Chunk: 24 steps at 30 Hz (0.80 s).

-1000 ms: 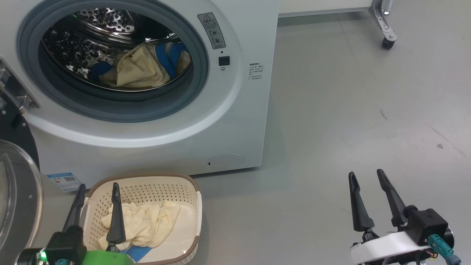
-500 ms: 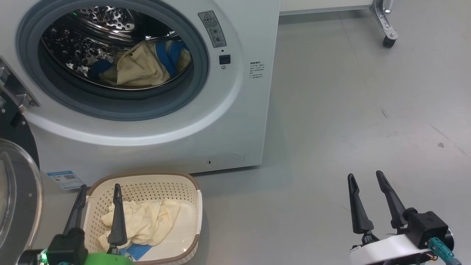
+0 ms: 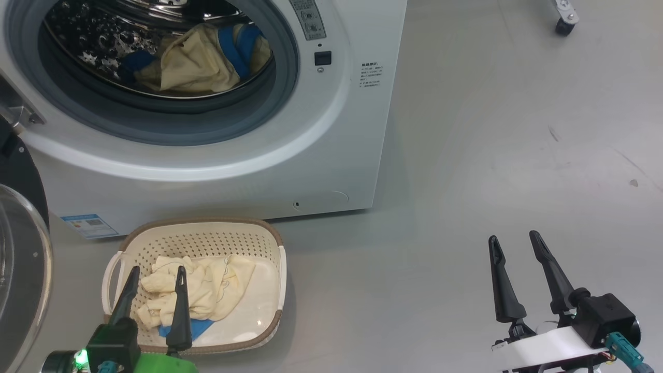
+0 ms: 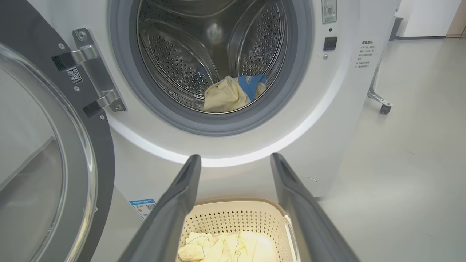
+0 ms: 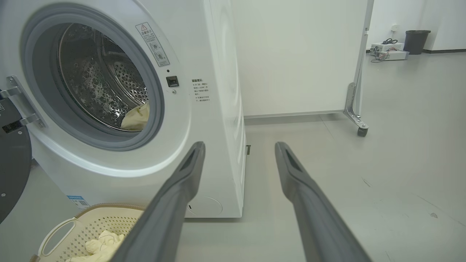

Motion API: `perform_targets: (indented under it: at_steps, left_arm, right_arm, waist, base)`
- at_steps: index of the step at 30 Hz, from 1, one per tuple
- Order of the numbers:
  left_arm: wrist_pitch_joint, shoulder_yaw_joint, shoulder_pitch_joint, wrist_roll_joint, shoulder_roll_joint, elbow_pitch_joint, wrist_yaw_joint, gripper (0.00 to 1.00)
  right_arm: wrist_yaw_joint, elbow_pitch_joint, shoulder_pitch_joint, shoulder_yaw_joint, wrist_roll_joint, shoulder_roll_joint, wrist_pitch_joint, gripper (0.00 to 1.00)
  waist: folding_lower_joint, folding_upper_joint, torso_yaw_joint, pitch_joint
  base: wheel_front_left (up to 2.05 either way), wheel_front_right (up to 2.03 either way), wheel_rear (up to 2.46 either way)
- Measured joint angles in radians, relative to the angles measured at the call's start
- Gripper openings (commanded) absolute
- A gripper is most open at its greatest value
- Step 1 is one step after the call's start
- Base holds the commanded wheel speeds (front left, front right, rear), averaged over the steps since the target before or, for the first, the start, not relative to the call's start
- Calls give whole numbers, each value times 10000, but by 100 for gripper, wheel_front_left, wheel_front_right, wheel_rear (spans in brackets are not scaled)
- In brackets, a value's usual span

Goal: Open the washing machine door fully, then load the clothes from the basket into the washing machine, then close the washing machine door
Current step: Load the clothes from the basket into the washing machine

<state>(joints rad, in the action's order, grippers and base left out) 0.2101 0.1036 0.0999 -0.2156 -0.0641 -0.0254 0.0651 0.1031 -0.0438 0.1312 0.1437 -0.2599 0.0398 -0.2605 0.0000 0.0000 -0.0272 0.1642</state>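
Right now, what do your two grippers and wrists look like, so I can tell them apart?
Left gripper: two long dark tapered fingers, black block, bright green wrist shell, small green light. Right gripper: same fingers, white wrist shell, black block, teal plug.

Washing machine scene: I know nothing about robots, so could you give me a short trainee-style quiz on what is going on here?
1. True or false: the door of the washer is swung open.
2. Where are the clothes? A) all in the basket; B) all in the drum; C) some in each.
3. Fill in: the left gripper, jaws open, hangs over the ______.
Key: 1 true; 2 C; 3 basket.
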Motion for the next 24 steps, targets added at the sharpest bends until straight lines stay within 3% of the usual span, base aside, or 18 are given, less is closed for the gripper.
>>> perform_targets:
  at_steps: [16,24]
  left_arm:
    - [-1306,671,-2097,146,35,-2520,-322,100]
    - [-2113,539,-3239,397,-497,-4213,-305,100]
  right_arm:
    - [13,-487,-735,148,86,15,-2,100]
    - [69,-721,-1522,468,54,23,-2,100]
  waist:
    - [0,0,10,1846]
    - [1,0,-187,2948]
  base:
    - [0,0,0]
    - [0,0,0]
